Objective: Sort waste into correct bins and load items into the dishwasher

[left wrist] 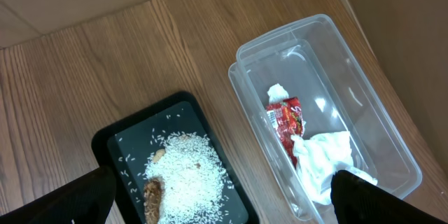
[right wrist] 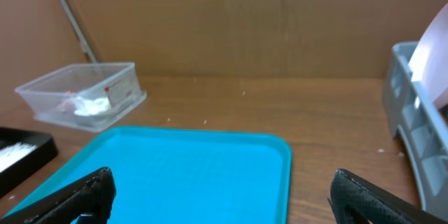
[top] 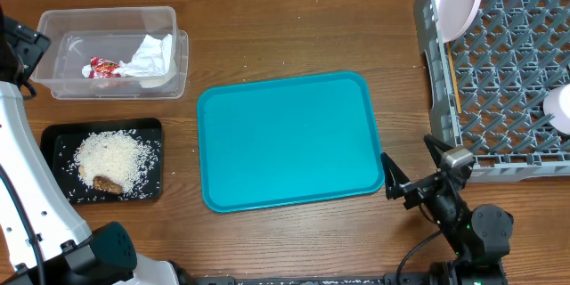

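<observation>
The clear tub (top: 107, 13) at the back left holds the crumpled napkin (top: 153, 56) and the red-and-white wrapper (top: 101, 68). The black tray (top: 53, 134) in front of it holds rice (top: 111, 156) and the brown scrap (top: 108, 183). The grey rack (top: 508, 71) at the right holds the white plate (top: 459, 0) on edge and a white round item (top: 561, 109) at its right side. My left gripper (left wrist: 224, 196) is open and empty above tub (left wrist: 364, 112) and black tray (left wrist: 182, 105). My right gripper (top: 414, 165) is open and empty by the rack's front left corner. A wooden chopstick shows inside the rack's left edge.
The teal serving tray (top: 289, 138) lies bare in the middle of the wooden table and fills the right wrist view (right wrist: 189, 168) between the open fingers (right wrist: 224, 196). A cardboard wall stands behind the table. My left arm (top: 27, 169) runs along the left edge.
</observation>
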{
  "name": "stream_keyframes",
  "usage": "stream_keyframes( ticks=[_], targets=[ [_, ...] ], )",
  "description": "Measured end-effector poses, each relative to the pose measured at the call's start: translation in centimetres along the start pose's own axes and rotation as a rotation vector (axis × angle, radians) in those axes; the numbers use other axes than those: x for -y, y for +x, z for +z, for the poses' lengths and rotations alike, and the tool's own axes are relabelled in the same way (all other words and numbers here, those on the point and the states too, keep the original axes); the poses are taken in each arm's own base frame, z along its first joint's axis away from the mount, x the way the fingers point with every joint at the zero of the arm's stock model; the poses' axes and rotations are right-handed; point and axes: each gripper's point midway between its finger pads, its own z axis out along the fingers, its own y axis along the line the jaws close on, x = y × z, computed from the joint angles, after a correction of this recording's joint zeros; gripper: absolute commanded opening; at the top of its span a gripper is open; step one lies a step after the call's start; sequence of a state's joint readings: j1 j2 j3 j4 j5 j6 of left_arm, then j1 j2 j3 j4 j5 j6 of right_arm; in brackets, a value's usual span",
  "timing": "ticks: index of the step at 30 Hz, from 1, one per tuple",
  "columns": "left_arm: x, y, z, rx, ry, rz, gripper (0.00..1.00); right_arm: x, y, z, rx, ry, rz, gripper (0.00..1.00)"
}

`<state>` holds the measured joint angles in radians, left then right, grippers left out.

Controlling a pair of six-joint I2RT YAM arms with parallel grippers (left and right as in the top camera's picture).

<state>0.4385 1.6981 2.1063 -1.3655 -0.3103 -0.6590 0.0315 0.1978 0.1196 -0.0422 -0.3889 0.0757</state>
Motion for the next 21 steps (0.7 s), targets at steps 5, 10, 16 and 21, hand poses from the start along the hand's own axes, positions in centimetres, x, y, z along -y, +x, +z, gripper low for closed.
stream_keyframes(
  ticks=[5, 10, 16, 21],
  targets=[
    [0.0, 0.0, 0.0, 0.000, 0.000, 0.000, 1.00, 0.9, -0.3, -0.5, 0.068, 0.040, -0.026, 1.00],
    [0.0, 0.0, 0.0, 0.000, 0.000, 0.000, 1.00, 1.5, -1.3, -1.1, 0.140, 0.091, -0.050, 1.00],
    [0.0, 0.0, 0.0, 0.000, 0.000, 0.000, 1.00, 2.5, -1.9, -1.5, 0.187, 0.152, -0.059, 1.00],
    [0.0, 0.0, 0.0, 0.000, 0.000, 0.000, 1.00, 3.7, -1.3, -1.5, 0.175, 0.215, -0.047, 1.00]
  ],
)
